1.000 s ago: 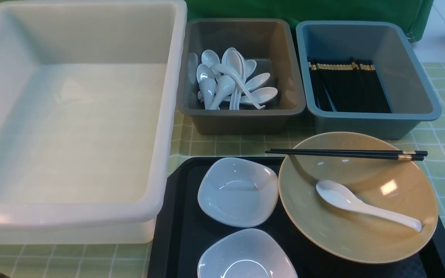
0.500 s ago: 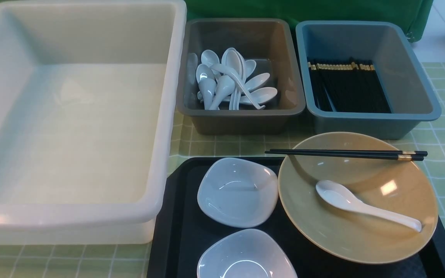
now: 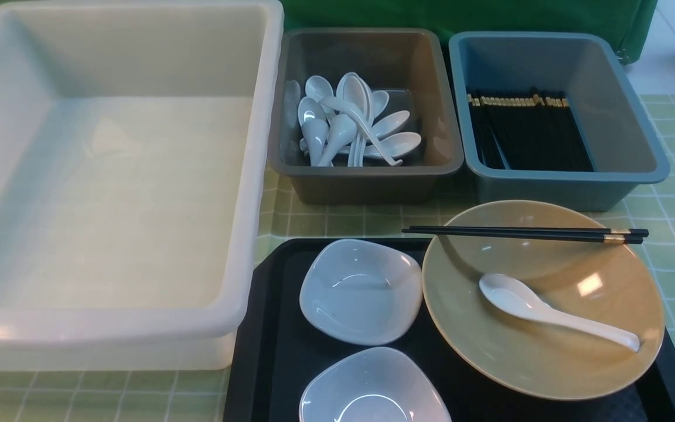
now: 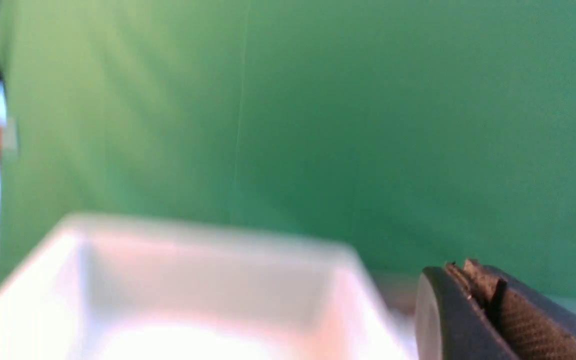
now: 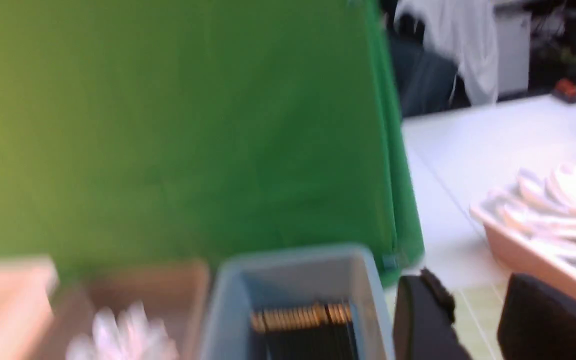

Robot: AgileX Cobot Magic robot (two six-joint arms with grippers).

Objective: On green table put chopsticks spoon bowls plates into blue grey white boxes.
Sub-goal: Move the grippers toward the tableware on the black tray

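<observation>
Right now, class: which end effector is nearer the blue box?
Right. The right end effector hangs close by the blue box; the left end effector is by the white box.

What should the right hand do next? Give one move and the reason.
Probably lower the open right hand toward the pair of black chopsticks lying across the far rim of the wide tan glossy bowl: they rest on top, unobstructed, and the dull blue plastic box just behind already holds chopsticks.
</observation>
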